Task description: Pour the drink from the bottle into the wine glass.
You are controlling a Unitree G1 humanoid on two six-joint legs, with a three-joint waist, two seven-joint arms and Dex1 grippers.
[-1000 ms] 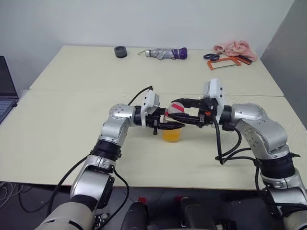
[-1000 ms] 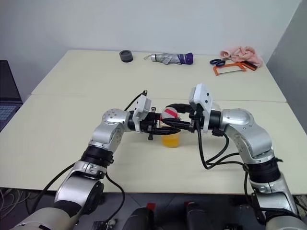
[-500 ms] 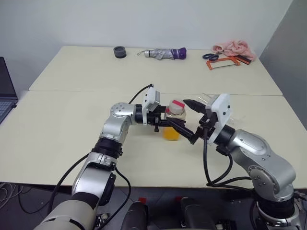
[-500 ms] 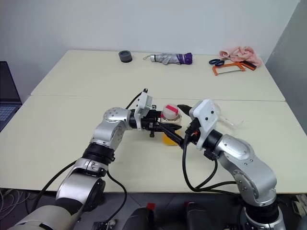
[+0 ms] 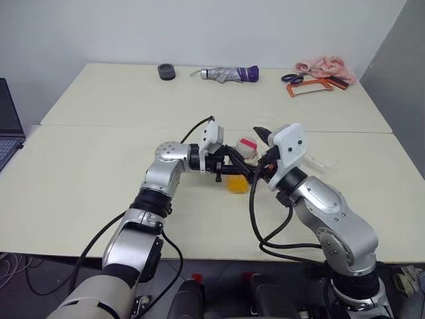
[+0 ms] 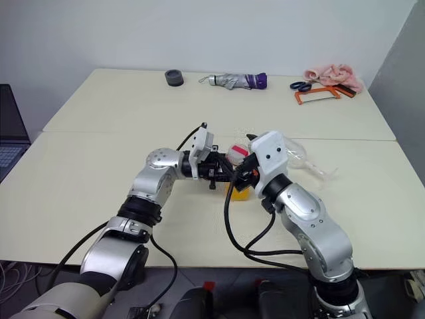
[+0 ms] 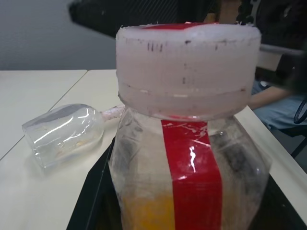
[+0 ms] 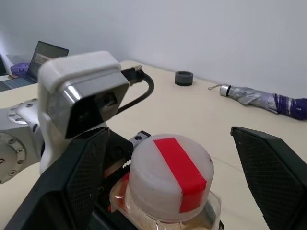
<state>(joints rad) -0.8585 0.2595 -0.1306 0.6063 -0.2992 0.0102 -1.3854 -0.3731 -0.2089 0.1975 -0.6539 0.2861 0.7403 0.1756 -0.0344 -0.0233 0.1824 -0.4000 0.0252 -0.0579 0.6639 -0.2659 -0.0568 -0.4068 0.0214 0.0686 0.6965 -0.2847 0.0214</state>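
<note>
My left gripper is shut on the bottle, a small clear plastic one held upright just above the table. It has a red stripe label and a whitish cap with a red strip across it. The orange drink fills its lower part. My right gripper is open, with one black finger on each side of the cap and not touching it. The wine glass lies on its side on the table, just right of the bottle; the wine glass looks empty.
At the table's far edge lie a black ring, a folded umbrella, scissors with an orange saw frame and a pink cloth. A laptop sits at the left edge.
My right gripper let go of the cap, opened wide and swung round from the right side; it now straddles the cap from nearer me. The left gripper and bottle stayed put.
</note>
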